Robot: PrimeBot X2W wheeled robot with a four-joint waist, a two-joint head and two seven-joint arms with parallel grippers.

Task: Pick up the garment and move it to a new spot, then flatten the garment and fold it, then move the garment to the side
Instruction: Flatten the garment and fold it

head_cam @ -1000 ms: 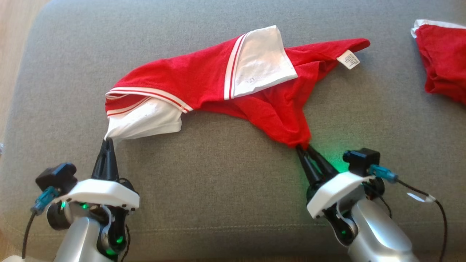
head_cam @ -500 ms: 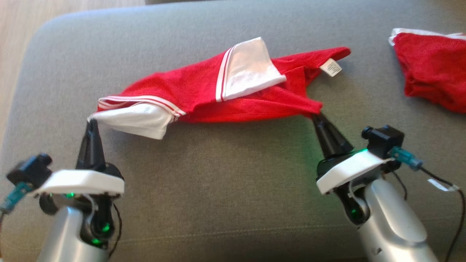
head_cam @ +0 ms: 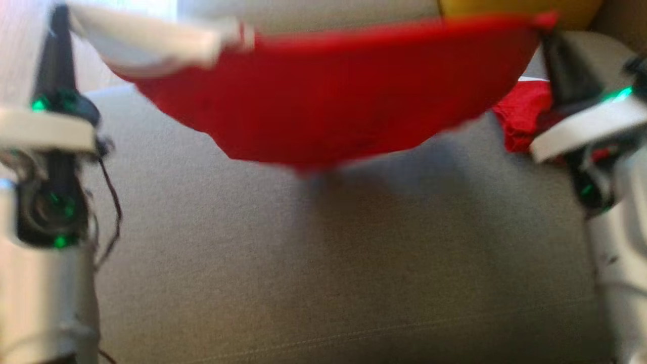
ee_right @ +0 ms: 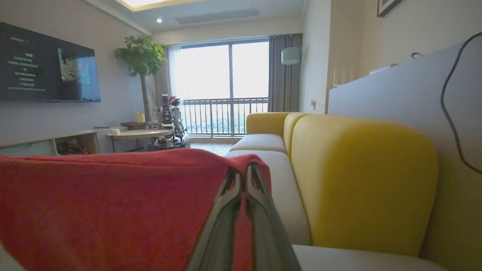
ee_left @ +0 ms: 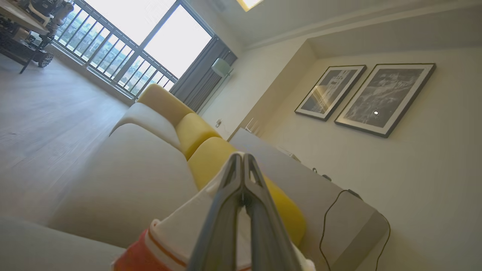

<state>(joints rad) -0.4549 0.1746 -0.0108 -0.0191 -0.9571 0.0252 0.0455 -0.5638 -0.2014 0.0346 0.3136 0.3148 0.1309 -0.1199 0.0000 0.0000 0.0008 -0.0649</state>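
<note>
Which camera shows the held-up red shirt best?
The head view: though blurred, it shows the shirt hanging between the left gripper and right gripper. The left wrist view catches a white corner; the right wrist view, red cloth at its fingers.

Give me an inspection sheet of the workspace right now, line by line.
Surface: grey sofa seat, with the cloth's shadow on it.
Job's things: red garment, stretched between both grippers and hanging above the seat.
Clutter: second red garment, lying at the seat's right.
Grippers: left gripper shut on the garment's white end; right gripper shut on its red edge.
Cables: black cable on the grey ledge behind the sofa.
Surroundings: yellow cushions, framed pictures, TV, plant.
</note>
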